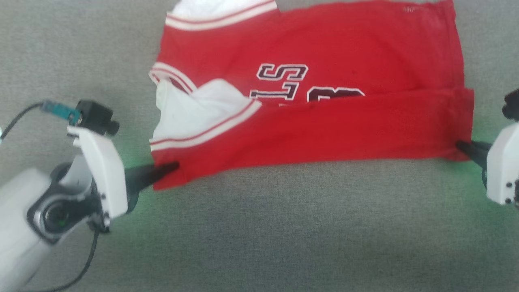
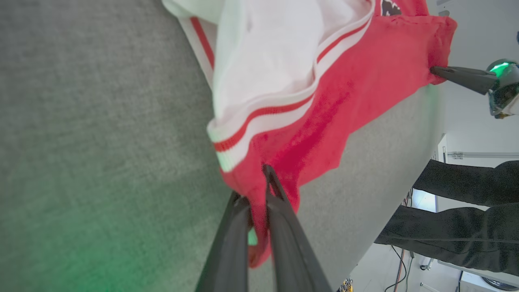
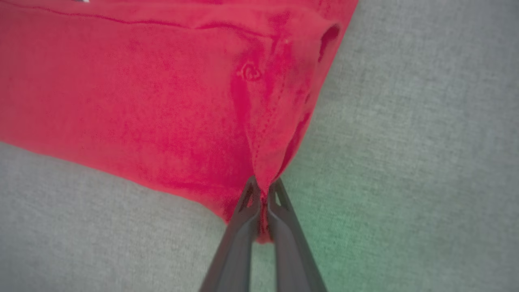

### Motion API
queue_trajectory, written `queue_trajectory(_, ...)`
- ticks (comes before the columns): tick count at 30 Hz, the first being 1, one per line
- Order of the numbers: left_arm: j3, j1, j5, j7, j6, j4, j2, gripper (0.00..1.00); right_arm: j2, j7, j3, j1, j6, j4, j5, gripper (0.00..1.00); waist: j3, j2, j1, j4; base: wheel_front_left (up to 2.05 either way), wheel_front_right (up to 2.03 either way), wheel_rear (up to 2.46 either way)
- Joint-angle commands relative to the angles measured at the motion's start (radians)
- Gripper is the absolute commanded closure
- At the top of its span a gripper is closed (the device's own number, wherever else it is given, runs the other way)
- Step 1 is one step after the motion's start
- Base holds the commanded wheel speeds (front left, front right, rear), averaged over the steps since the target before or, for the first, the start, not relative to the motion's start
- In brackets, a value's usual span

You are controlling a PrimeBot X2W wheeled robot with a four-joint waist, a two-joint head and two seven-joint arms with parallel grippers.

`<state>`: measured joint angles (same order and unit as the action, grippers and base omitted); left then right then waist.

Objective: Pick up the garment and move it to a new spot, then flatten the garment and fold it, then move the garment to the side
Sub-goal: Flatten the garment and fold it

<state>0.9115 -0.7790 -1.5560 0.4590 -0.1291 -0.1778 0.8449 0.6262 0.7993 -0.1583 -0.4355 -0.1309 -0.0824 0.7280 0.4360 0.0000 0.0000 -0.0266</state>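
Lettering [image 1: 282, 78] on garment [image 1: 344, 44] half hidden under fold; upper sleeve [image 1: 211, 8] cropped.

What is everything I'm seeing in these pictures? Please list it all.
garment: one, red with white sleeves, striped trim and dark lettering; spread on the table, near edge folded over the front.
table: one, grey cloth-like top; under the garment.
person: one, dark clothing; beyond the table's edge in the left wrist view, which limbs I cannot tell.
wrist camera: one, black with a teal plug; on the left arm.
left hand: one, dark fingers, white casing; shut on the garment's near left corner.
right hand: one, same colours; shut on the near right corner.
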Motion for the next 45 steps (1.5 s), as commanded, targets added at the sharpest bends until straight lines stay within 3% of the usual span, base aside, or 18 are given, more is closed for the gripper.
queue_trajectory(1, -0.002, 0.032, -0.001, -0.017, -0.001, 0.024, 0.015, 1.0, 0.007, -0.005, 0.008, 0.027, 0.0, 0.011, 0.004, 1.0, -0.022, 0.0, 0.0, 0.007, 0.0, 0.0, 0.0)
queue_trajectory(9, 0.005, 0.208, 0.002, -0.121, 0.001, 0.227, 0.144, 1.0, 0.071, 0.037, 0.054, 0.188, 0.0, 0.107, 0.022, 1.0, -0.071, 0.0, 0.0, 0.022, 0.0, 0.0, 0.0)
queue_trajectory(13, 0.013, 0.261, 0.015, -0.161, 0.022, 0.3, 0.172, 1.0, 0.079, 0.05, 0.086, 0.262, 0.0, 0.158, 0.027, 1.0, -0.08, 0.0, 0.0, 0.027, 0.0, 0.0, 0.0)
queue_trajectory(14, 0.013, 0.268, 0.02, -0.171, 0.03, 0.309, 0.173, 0.91, 0.077, 0.046, 0.094, 0.275, 0.0, 0.172, 0.028, 0.99, -0.083, 0.0, 0.0, 0.03, 0.0, 0.0, 0.0)
queue_trajectory(16, 0.004, 0.272, 0.03, -0.198, 0.047, 0.313, 0.169, 0.38, 0.07, 0.026, 0.111, 0.293, 0.0, 0.198, 0.02, 0.46, -0.085, 0.0, 0.0, 0.032, 0.0, 0.0, 0.0)
queue_trajectory(17, 0.004, 0.274, 0.038, -0.208, 0.049, 0.314, 0.166, 0.02, 0.069, 0.015, 0.114, 0.302, 0.0, 0.211, 0.015, 0.01, -0.087, 0.0, 0.0, 0.032, 0.0, 0.0, 0.0)
queue_trajectory(21, -0.018, 0.28, 0.049, -0.261, 0.072, 0.299, 0.17, 0.0, 0.058, -0.06, 0.128, 0.308, 0.0, 0.251, -0.01, 0.0, -0.1, 0.0, 0.0, 0.024, 0.0, 0.0, 0.0)
queue_trajectory(26, -0.078, 0.238, 0.114, -0.372, 0.157, 0.239, 0.179, 0.0, 0.015, -0.226, 0.145, 0.254, 0.0, 0.26, -0.069, 0.0, -0.105, 0.0, 0.0, 0.002, 0.0, 0.0, 0.0)
queue_trajectory(31, -0.126, 0.156, 0.192, -0.473, 0.185, 0.141, 0.134, 0.0, -0.106, -0.414, 0.153, 0.162, 0.0, 0.207, -0.112, 0.0, -0.081, 0.0, 0.0, -0.036, 0.0, 0.0, 0.0)
queue_trajectory(40, -0.163, -0.145, 0.304, -0.494, 0.123, -0.13, -0.005, 0.0, -0.255, -0.651, 0.135, 0.031, 0.0, 0.169, -0.195, 0.0, 0.008, 0.0, 0.0, -0.119, 0.0, 0.0, 0.0)
queue_trajectory(45, -0.125, -0.379, 0.361, -0.349, 0.086, -0.374, -0.062, 0.0, -0.347, -0.776, 0.162, -0.025, 0.0, 0.182, -0.207, 0.0, 0.068, 0.0, 0.0, -0.199, 0.0, 0.0, 0.0)
